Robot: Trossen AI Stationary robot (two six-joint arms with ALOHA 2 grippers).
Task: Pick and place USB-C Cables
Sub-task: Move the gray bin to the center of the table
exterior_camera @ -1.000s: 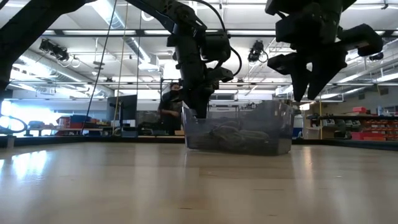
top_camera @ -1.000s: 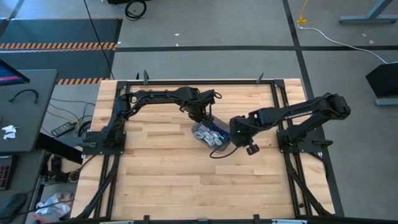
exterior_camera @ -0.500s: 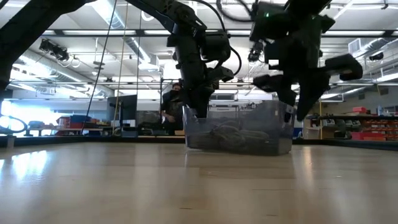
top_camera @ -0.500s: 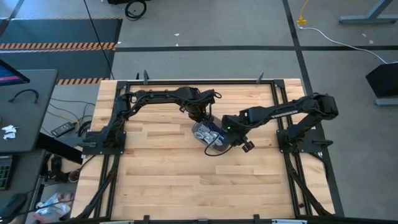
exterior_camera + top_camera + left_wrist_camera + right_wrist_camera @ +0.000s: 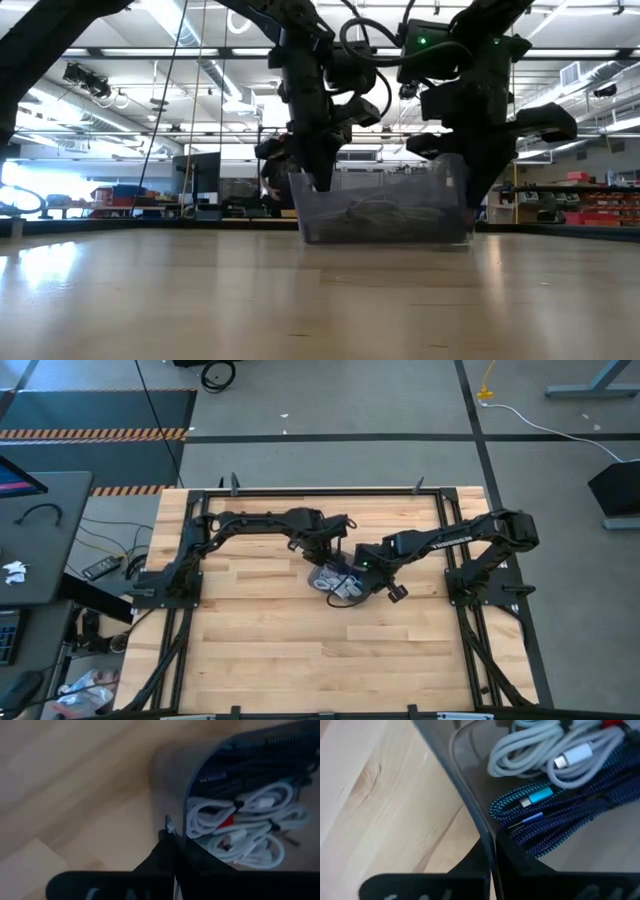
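A grey translucent tray (image 5: 336, 579) stands mid-table and holds the USB-C cables: white coils (image 5: 240, 822), one with a red tip (image 5: 226, 822), a teal one (image 5: 520, 800) and dark blue ones (image 5: 570, 820). My left gripper (image 5: 325, 556) is shut on the tray's far-left wall. My right gripper (image 5: 364, 574) is shut on its right wall. In the low view the left gripper (image 5: 316, 178) and the right gripper (image 5: 466, 190) stand at the tray's (image 5: 380, 210) two ends. My left gripper pinches the tray's thin wall (image 5: 186, 822) at its rim, one finger inside the tray and one outside. The fingers come from above, pointing down. The tray stays upright. My right gripper has the tray's wall (image 5: 470, 815) between its two fingers, one inside beside the dark blue cables and one outside over the wood. It comes down from above on the side toward the table's right edge. The tray stays upright.
The wooden table top (image 5: 270, 640) is bare around the tray, with wide free room toward the near edge. Black frame rails (image 5: 320, 492) run along the table's edges, and the arm bases stand at left and right.
My right gripper has gone toward the table's left, down onto the tray's right wall, and has shut on it. My left gripper has kept its hold and gone slightly toward the near edge, and the tray has shifted a little with it.
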